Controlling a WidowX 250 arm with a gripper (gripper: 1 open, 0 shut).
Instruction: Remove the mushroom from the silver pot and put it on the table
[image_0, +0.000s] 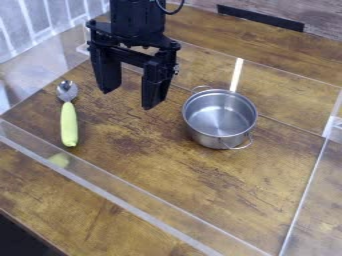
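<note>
A: Where is the small round shiny steel pot (219, 119) from the black two-fingered end effector (131, 82)?

B: To its right and nearer the camera, apart. The fingers are spread wide, holding nothing, pointing down.

A: And the mushroom?

B: I can't see one; the pot looks empty.

A: Counts?

B: One pot, one yellow-handled metal spoon (67, 112), on the dark brown wood-grain desk (174, 190).

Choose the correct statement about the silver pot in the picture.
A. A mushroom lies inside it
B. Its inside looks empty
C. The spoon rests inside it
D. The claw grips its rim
B: the silver pot shows only its bare shiny bottom.
</note>
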